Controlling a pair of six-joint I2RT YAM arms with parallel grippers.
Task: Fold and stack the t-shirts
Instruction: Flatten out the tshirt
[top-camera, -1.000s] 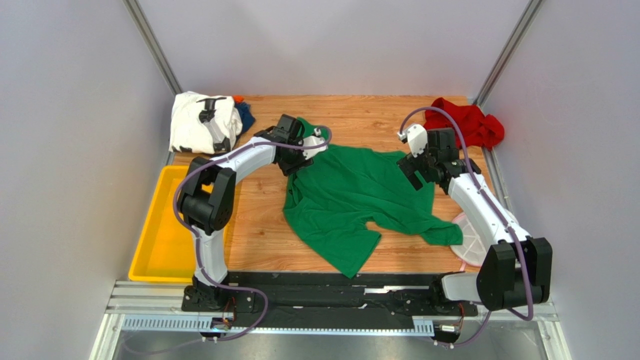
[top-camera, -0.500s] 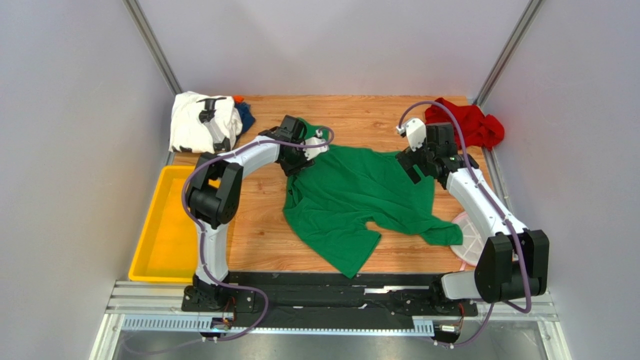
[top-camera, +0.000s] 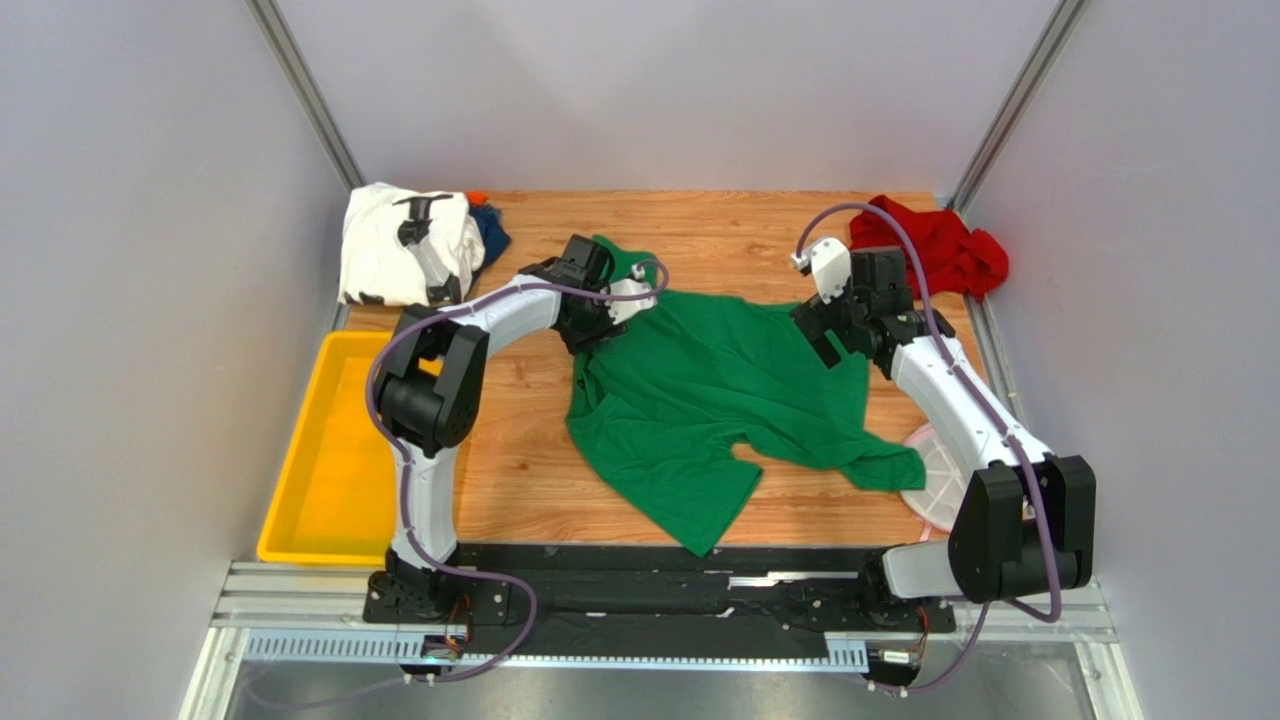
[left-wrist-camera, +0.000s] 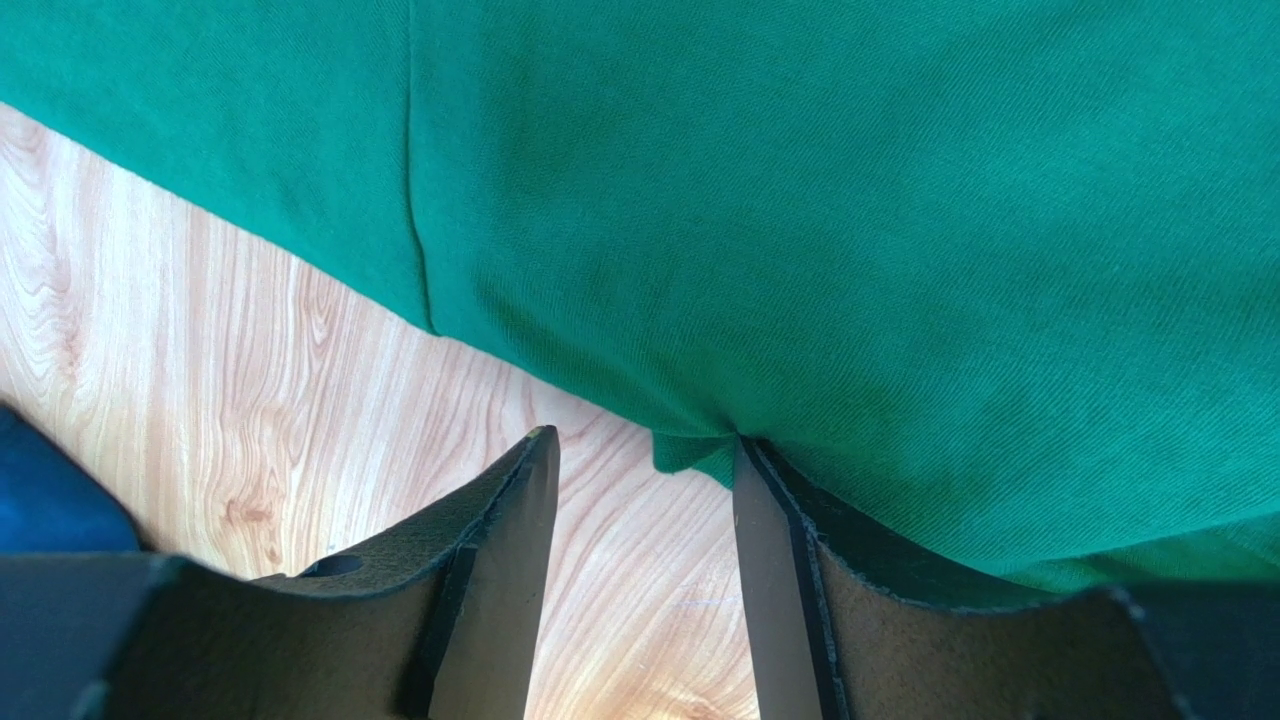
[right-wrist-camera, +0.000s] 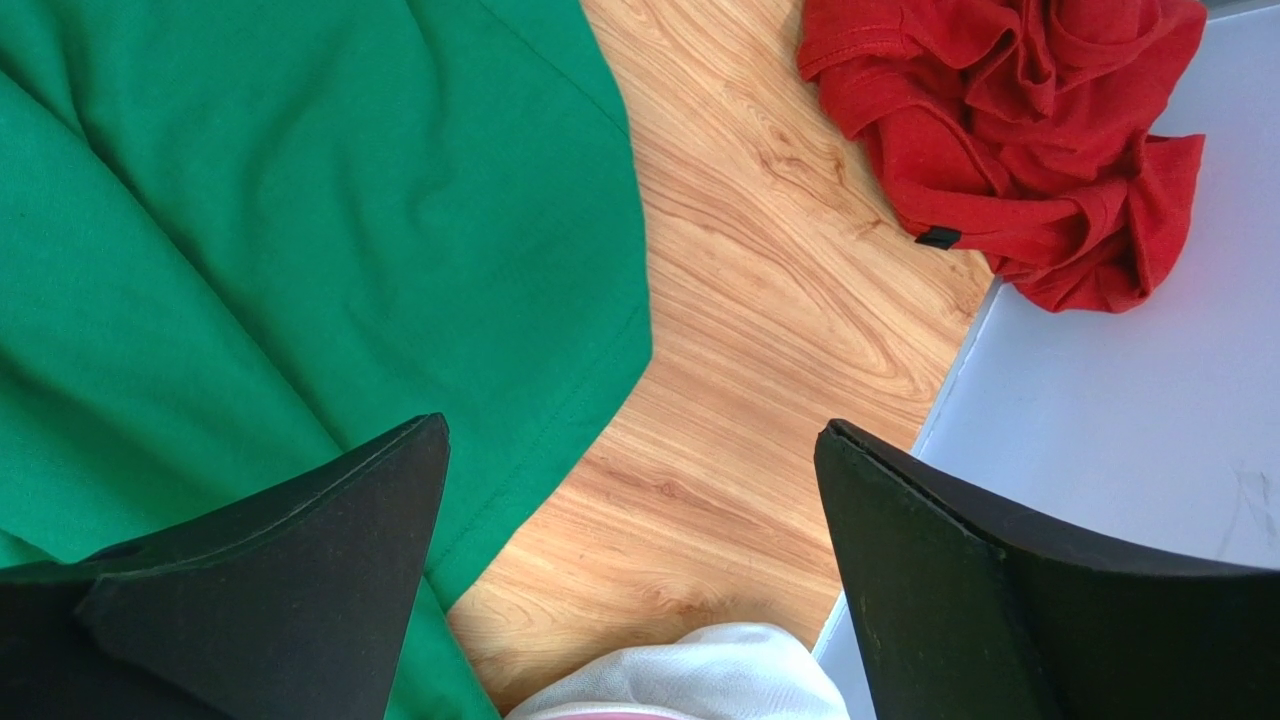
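The bright green t-shirt (top-camera: 706, 393) lies spread and rumpled on the wooden table. My left gripper (top-camera: 609, 296) is at its far left corner. In the left wrist view the gripper (left-wrist-camera: 643, 443) is open, wood shows between the fingers, and the green hem (left-wrist-camera: 842, 225) lies over the right fingertip (left-wrist-camera: 759, 495). My right gripper (top-camera: 836, 324) is wide open and empty above the shirt's far right edge, which shows in the right wrist view (right-wrist-camera: 301, 225) beside the gripper (right-wrist-camera: 631, 432). The red t-shirt (top-camera: 935, 249) is bunched at the back right. The white printed t-shirt (top-camera: 394, 240) and the dark blue one (top-camera: 490, 233) lie at the back left.
A yellow plastic tray (top-camera: 320, 458) stands at the left edge. The white-and-pink mesh basket (top-camera: 950, 483) sits at the right, partly under the green shirt's corner, and shows in the right wrist view (right-wrist-camera: 706, 672). Grey walls enclose the table on three sides.
My right gripper has moved a little toward the back, along the green shirt's edge. My left gripper has shifted only slightly. The shirt has barely moved.
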